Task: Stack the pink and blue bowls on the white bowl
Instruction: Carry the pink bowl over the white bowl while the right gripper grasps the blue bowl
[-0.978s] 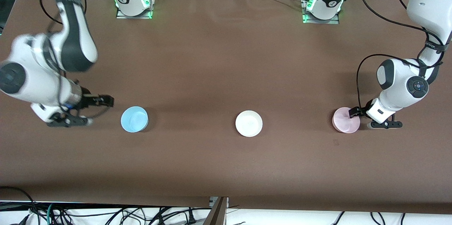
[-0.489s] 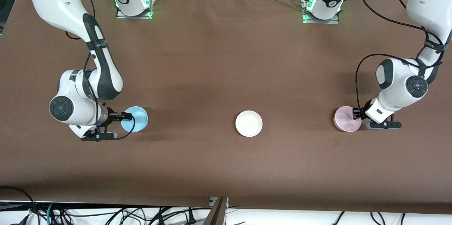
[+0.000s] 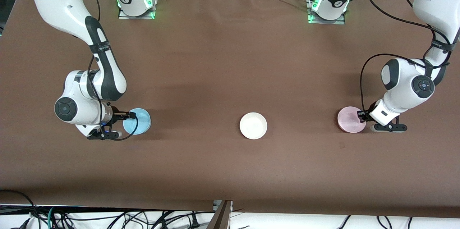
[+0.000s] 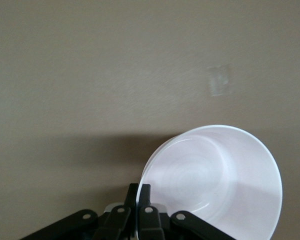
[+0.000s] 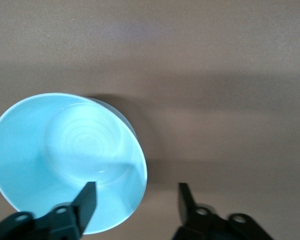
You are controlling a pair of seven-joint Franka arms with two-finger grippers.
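Observation:
The light blue bowl sits on the table toward the right arm's end. My right gripper is open, low at that bowl, with one finger over the inside and one outside the rim; in the right wrist view the gripper straddles the blue bowl's rim. The pale pink bowl is toward the left arm's end. My left gripper is shut on its rim; the left wrist view shows the gripper pinching the pink bowl's rim. The white bowl sits between them, untouched.
The brown table cover stretches between the bowls. The arm bases with green lights stand along the edge farthest from the front camera. Cables hang below the table's front edge.
My right arm swung in toward the blue bowl and its open fingers now straddle the rim. My left gripper stays at the pink bowl's rim, and the bowl has shifted slightly toward the white bowl.

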